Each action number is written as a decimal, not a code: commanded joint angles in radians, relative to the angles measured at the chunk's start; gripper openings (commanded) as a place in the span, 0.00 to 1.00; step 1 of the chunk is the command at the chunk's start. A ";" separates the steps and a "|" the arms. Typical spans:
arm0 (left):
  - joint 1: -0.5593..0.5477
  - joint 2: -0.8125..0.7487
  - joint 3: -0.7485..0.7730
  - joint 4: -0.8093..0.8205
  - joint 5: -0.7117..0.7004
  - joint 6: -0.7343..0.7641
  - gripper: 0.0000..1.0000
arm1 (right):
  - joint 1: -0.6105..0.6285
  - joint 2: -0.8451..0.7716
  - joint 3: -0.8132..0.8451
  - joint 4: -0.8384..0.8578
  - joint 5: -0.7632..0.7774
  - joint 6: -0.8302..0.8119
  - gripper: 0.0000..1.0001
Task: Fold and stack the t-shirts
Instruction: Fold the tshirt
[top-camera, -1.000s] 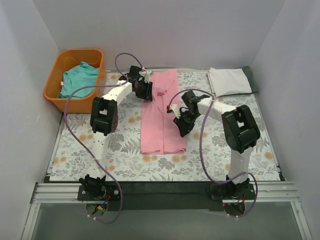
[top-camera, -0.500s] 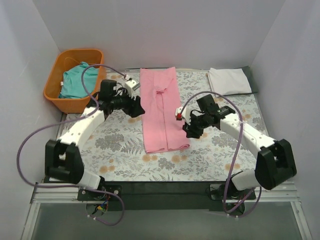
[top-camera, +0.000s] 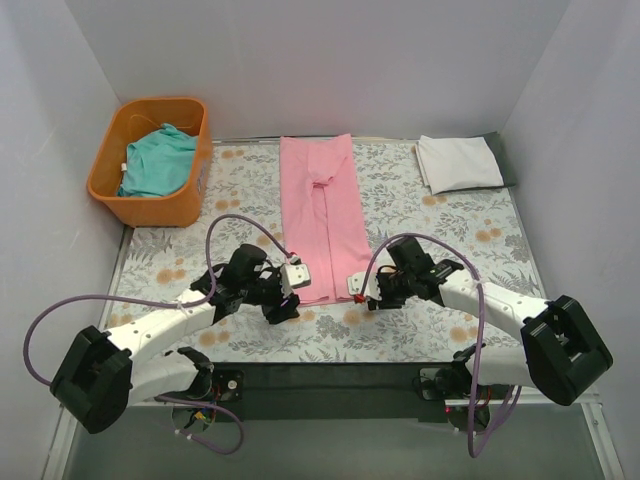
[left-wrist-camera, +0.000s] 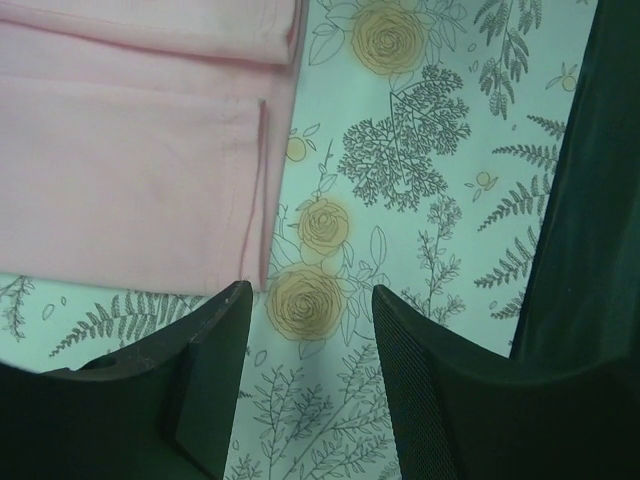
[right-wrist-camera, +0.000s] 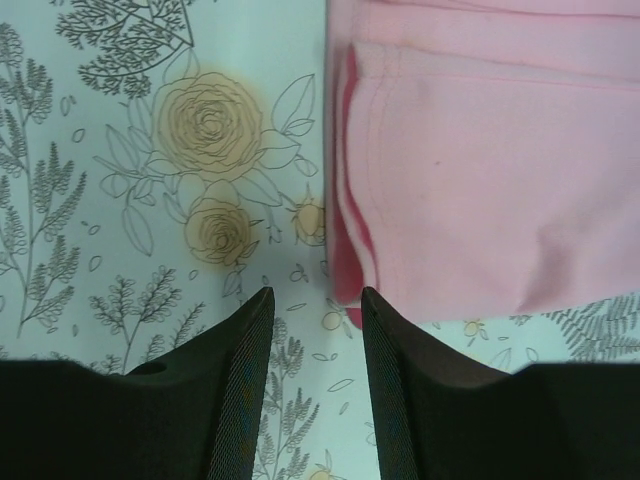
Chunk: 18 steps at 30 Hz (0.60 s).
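The pink shirt (top-camera: 322, 215) lay on the tabletop (top-camera: 450, 250), folded lengthwise into a long, smooth strip. Its long axis pointed straight away from the two hands. The left hand (top-camera: 287, 300) and right hand (top-camera: 366, 292) stood equally near, one just beside each corner of its near hem, both with fingers spread and empty.

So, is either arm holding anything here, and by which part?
Nothing is held. The left gripper and right gripper are both open above the floral table cloth, just off the near hem corners of the pink t-shirt.
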 joint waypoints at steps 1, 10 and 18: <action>-0.038 0.019 0.012 0.096 -0.074 0.008 0.48 | 0.003 0.008 0.015 0.099 0.023 -0.032 0.40; -0.058 0.095 0.032 0.121 -0.079 0.051 0.48 | 0.005 -0.104 -0.011 0.079 -0.028 -0.098 0.49; -0.071 0.178 0.010 0.179 -0.124 0.099 0.46 | 0.008 0.048 0.003 0.078 -0.034 -0.127 0.47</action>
